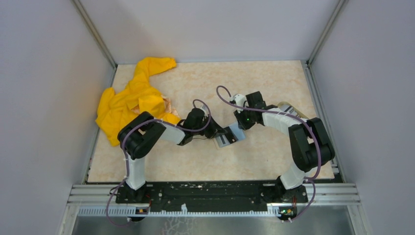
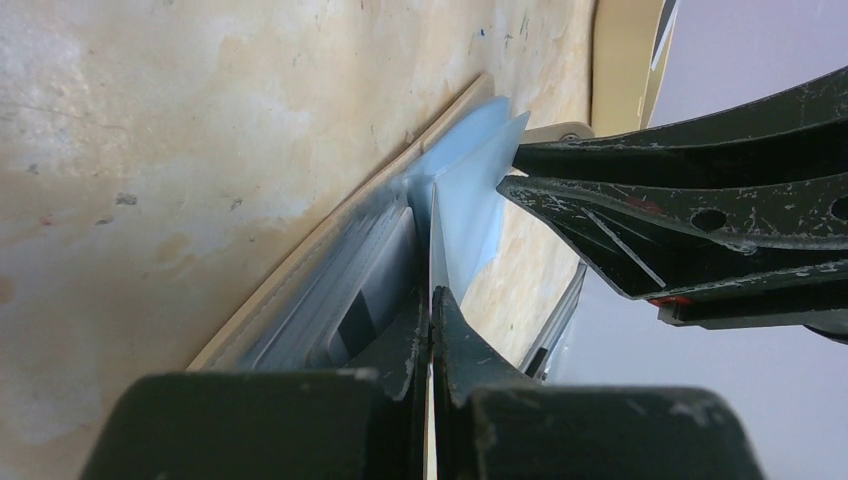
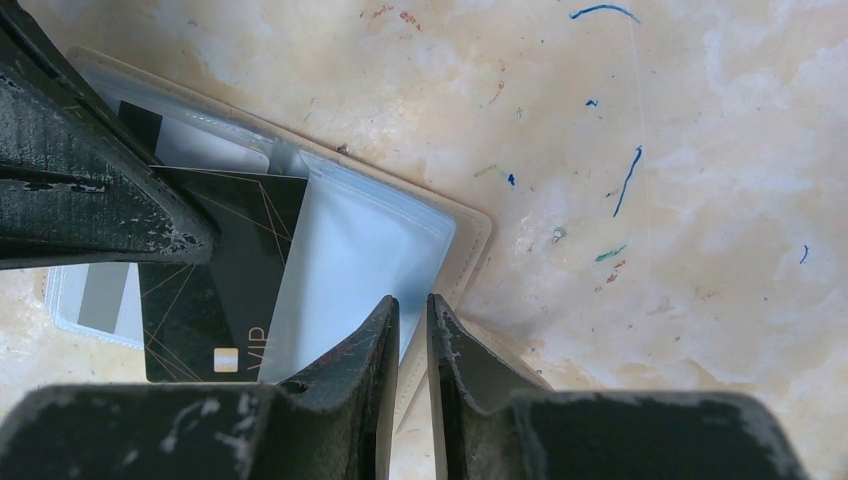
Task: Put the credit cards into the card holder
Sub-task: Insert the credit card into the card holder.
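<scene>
The tan card holder [image 1: 229,137] lies open in the middle of the table. Its grey-blue slots show in the left wrist view [image 2: 330,290] and its clear pockets in the right wrist view [image 3: 360,230]. My left gripper [image 1: 221,133] [image 2: 432,292] is shut on a dark credit card marked VIP [image 3: 215,300]. The card is edge-on in its own view [image 2: 432,250] and lies over the holder's pockets. My right gripper [image 1: 238,128] [image 3: 412,300] is slightly open at the holder's tan far edge, which is raised a little. Another card with a dark stripe shows in the holder.
A crumpled yellow cloth [image 1: 132,103] lies at the back left. A tan container with cards in it [image 1: 292,108] sits behind the right arm and also shows in the left wrist view [image 2: 620,60]. Grey walls enclose the table on three sides.
</scene>
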### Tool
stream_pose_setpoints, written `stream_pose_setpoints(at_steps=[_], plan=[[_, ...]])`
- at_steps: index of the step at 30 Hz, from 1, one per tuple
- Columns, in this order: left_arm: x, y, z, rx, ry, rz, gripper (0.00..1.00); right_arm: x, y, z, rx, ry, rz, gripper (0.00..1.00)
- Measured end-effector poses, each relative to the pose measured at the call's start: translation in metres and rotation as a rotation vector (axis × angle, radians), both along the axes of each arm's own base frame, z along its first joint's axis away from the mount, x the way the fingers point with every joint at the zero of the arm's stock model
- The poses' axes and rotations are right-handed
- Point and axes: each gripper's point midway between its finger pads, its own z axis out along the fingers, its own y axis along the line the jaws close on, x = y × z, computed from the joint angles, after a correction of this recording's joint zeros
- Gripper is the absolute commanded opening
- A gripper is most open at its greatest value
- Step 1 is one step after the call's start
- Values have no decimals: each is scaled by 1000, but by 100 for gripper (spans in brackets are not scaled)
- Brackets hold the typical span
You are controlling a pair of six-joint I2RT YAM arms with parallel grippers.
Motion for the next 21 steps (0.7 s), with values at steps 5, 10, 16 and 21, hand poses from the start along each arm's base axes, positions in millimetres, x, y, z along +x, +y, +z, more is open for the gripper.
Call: stream_pose_setpoints(at_steps=[5,10,16,21], plan=[[1,-1,-1,-17,11,-6,0,0,0,0,0,0,-1,17],[2,-4,-1,-27,12,-13,0,0,0,0,0,0,-1,17],[3,-5,-2,-51,9,-29,0,0,0,0,1,1,-1,17],[5,-7,-3,-74,6,-43,6,-3,5,1,26,11,17,18]])
